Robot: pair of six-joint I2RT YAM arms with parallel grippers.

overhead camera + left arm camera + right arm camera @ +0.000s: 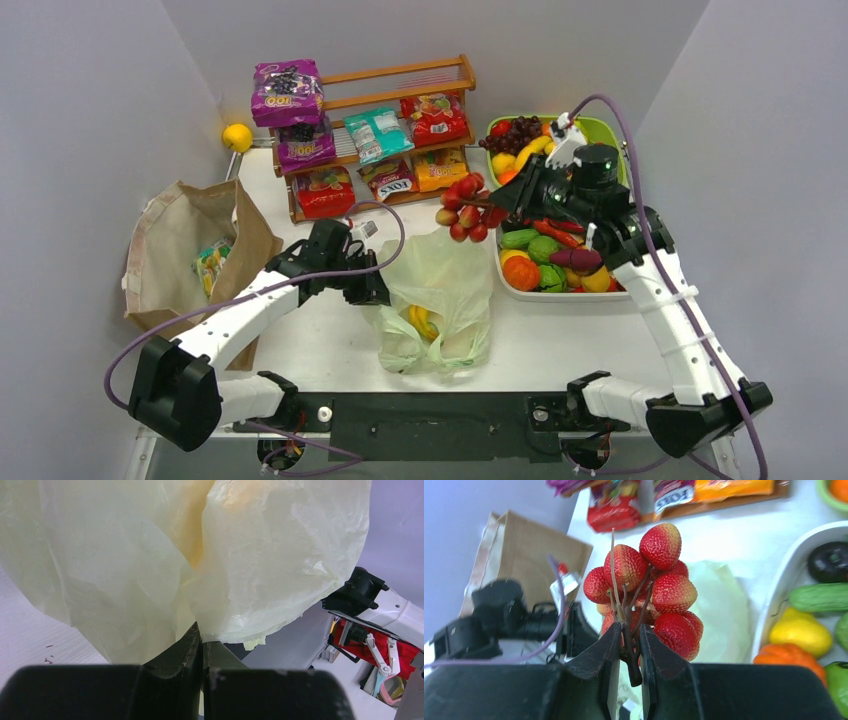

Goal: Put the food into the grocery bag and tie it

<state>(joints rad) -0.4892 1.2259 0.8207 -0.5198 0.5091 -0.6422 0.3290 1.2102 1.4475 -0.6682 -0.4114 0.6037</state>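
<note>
My right gripper (627, 636) clamped on the red fruit bunch (664, 590) by its stem, near the grocery bag's (450, 285) far edge, beside the tray (560, 296), my left gripper (202, 642) pinching the bag's left edge.

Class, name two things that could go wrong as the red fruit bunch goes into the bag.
1. The right gripper pinches the bumpy red fruit bunch only by its thin brown stem; it might slip.
2. The left gripper holds one edge of the thin pale green plastic bag; its slack mouth could be missed.
</note>
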